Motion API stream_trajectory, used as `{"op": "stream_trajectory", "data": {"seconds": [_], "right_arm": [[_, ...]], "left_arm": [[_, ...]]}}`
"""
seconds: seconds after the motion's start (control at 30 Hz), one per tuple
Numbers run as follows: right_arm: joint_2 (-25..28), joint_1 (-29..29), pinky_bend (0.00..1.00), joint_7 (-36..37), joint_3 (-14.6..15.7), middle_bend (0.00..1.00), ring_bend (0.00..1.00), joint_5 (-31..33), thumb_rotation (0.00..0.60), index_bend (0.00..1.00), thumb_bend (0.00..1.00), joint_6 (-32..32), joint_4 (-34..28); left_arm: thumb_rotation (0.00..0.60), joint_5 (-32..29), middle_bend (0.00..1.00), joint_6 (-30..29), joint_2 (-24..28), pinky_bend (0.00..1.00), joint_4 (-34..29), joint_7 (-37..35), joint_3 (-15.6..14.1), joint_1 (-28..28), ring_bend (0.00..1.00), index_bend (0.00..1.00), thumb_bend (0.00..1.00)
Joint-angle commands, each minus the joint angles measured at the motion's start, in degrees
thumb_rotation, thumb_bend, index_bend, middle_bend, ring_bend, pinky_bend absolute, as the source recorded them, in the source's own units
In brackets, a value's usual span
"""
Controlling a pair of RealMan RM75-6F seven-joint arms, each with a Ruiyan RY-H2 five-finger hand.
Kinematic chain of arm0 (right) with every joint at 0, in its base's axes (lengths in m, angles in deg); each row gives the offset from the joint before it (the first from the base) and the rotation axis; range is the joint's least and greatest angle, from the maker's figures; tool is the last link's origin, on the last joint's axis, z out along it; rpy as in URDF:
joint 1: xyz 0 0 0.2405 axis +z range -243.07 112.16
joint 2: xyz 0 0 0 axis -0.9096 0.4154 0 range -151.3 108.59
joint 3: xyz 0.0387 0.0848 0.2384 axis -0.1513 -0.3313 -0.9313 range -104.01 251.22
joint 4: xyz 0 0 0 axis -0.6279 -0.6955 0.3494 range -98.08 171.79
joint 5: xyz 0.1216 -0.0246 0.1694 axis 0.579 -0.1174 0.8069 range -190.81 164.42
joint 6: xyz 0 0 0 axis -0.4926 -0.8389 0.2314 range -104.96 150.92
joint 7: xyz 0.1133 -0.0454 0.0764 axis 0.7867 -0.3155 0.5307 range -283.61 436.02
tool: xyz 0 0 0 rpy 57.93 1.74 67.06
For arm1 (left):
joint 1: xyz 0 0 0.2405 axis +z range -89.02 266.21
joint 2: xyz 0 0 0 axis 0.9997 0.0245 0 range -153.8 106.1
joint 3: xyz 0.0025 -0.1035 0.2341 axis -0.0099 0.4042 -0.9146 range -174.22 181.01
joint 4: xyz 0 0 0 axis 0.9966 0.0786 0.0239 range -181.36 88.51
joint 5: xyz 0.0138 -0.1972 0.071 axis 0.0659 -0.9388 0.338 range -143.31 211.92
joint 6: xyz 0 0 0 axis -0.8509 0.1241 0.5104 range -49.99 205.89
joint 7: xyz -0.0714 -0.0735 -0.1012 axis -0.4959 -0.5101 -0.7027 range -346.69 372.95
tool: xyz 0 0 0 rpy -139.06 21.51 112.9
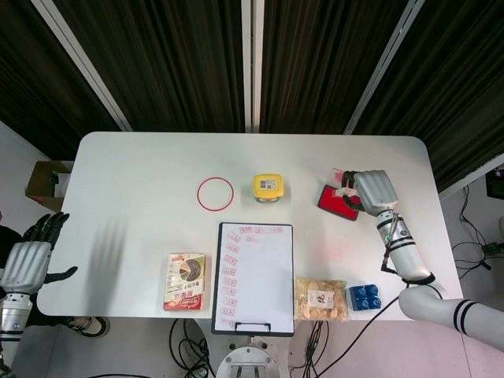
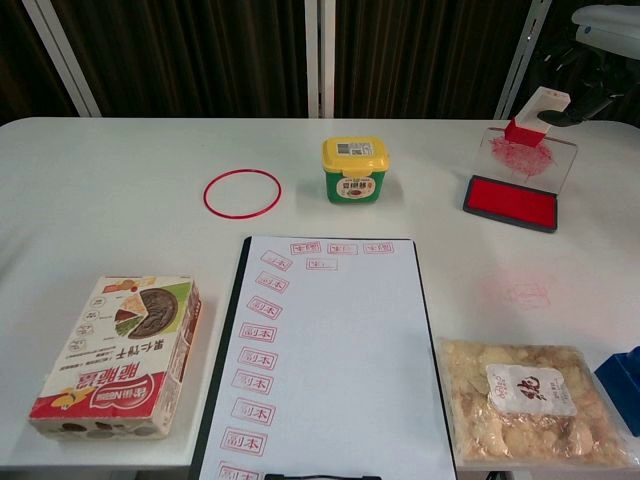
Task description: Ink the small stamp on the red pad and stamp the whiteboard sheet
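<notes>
The small stamp (image 2: 536, 112), white with a red face, hangs tilted in the air above the open red ink pad (image 2: 510, 198). My right hand (image 2: 606, 45) grips it from the upper right; in the head view this right hand (image 1: 372, 189) sits just right of the ink pad (image 1: 334, 201), with the stamp (image 1: 345, 187) at its fingers. The whiteboard sheet (image 2: 330, 340) lies on a clipboard at the front centre, with red stamp marks along its top and left edges. My left hand (image 1: 27, 261) hangs off the table's left edge, fingers apart, holding nothing.
A yellow-lidded green jar (image 2: 354, 169) and a red ring (image 2: 241, 191) lie behind the sheet. A snack box (image 2: 122, 354) sits at the front left. A clear bag of snacks (image 2: 525, 398) and a blue pack (image 1: 365, 297) are at the front right.
</notes>
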Motion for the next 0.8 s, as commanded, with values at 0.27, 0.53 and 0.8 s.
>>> {"op": "stream_trajectory", "data": {"seconds": [0.27,0.53,0.8], "right_arm": [[-0.6,1.9,1.00,-8.7,2.0,0.94,0.96,-3.6,0.600,1.00,0.49,0.1,-12.7],[-8.9,5.3,1.00,-17.0,1.7,0.94,0.96,3.3,0.600,1.00,0.49,-0.3,-11.1],[-15.5,6.9,1.00,-23.4,1.0,0.94,0.96,9.8,0.600,1.00,0.50,2.9,-9.5]], "left_arm": [[0.600,0.0,0.06,-1.6,0.7,0.16,-0.6,0.1,-0.2,1.1,0.05,0.05,0.00],[0.600,0.0,0.06,-2.0,0.9,0.16,0.3,-1.3,-0.5,1.7,0.05,0.05,0.00],[0.600,-0.1,0.06,-1.9,0.7,0.16,1.7,-3.0,-0.6,2.1,0.05,0.05,0.00]]}}
